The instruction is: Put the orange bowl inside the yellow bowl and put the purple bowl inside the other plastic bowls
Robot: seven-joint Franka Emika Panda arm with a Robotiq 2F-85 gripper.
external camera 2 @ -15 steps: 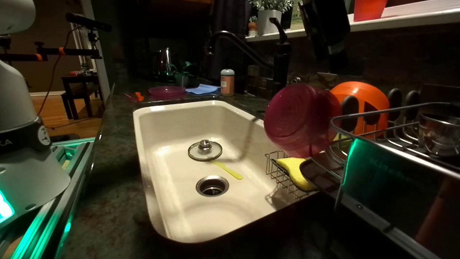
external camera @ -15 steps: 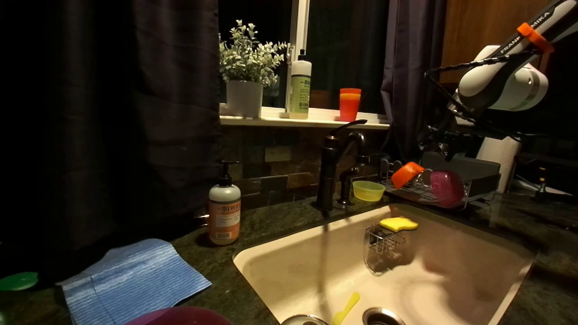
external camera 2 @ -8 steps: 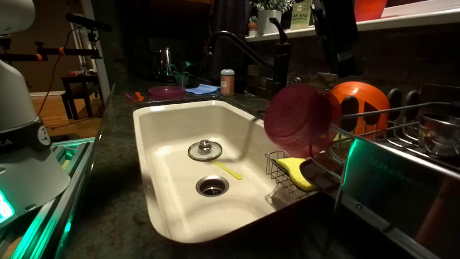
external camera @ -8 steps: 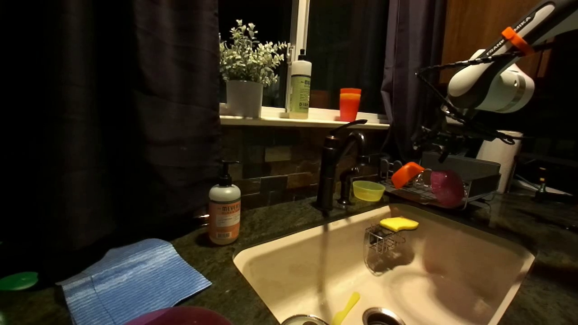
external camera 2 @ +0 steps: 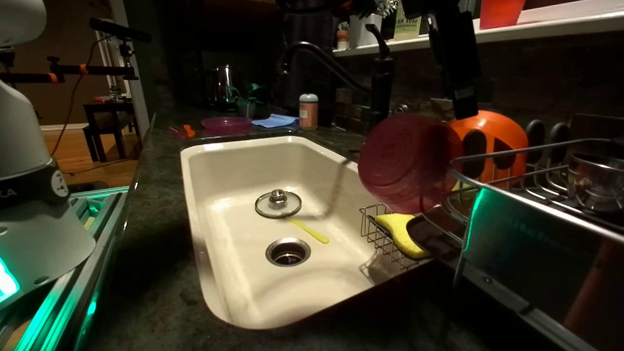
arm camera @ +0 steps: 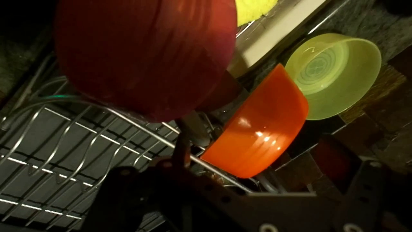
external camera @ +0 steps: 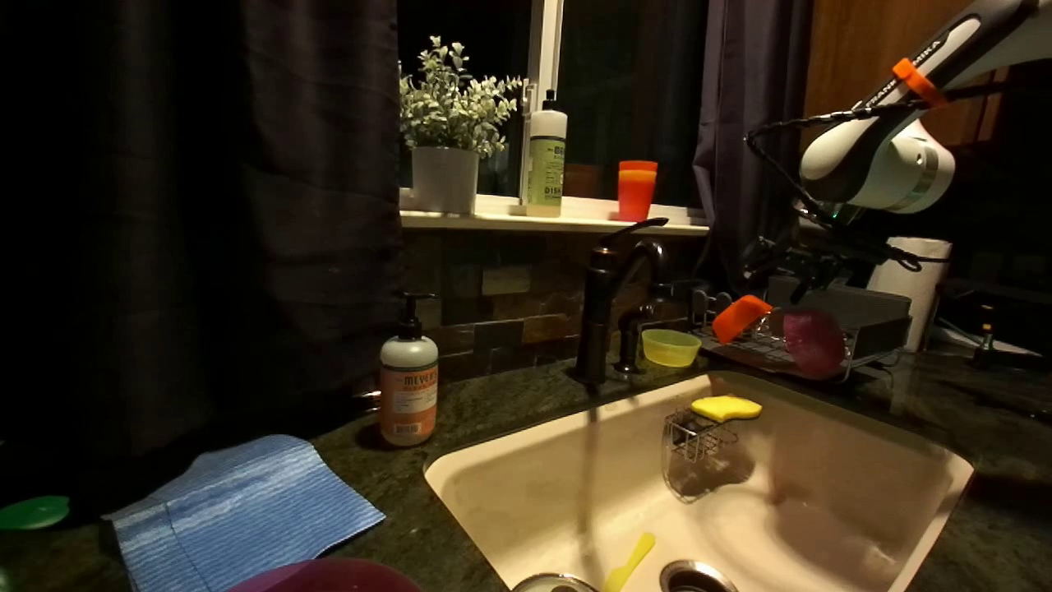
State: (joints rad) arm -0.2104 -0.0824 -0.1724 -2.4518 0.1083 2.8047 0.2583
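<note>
The orange bowl (external camera: 740, 319) is tilted on its side in the dish rack; it also shows in an exterior view (external camera 2: 487, 122) and the wrist view (arm camera: 257, 129). The purple bowl (external camera: 815, 343) leans on the rack's sink-side end, and shows large in an exterior view (external camera 2: 407, 163) and the wrist view (arm camera: 145, 58). The yellow bowl (external camera: 671, 349) stands upright on the counter beside the faucet; it shows in the wrist view (arm camera: 347, 80). My gripper (arm camera: 259, 141) is open and empty, above the orange bowl, with its fingers apart on either side of it in the wrist view.
The wire dish rack (external camera 2: 536, 151) holds a metal cup (external camera 2: 597, 180). The faucet (external camera: 598, 312) rises beside the yellow bowl. The sink (external camera: 534, 436) has a caddy with a yellow sponge (external camera: 726, 408). A red cup (external camera: 637, 191) and soap bottle (external camera: 546, 164) stand on the sill.
The arm has moved toward the faucet side and lowered, bringing the gripper down closer to the orange bowl. The bowls have not moved.
</note>
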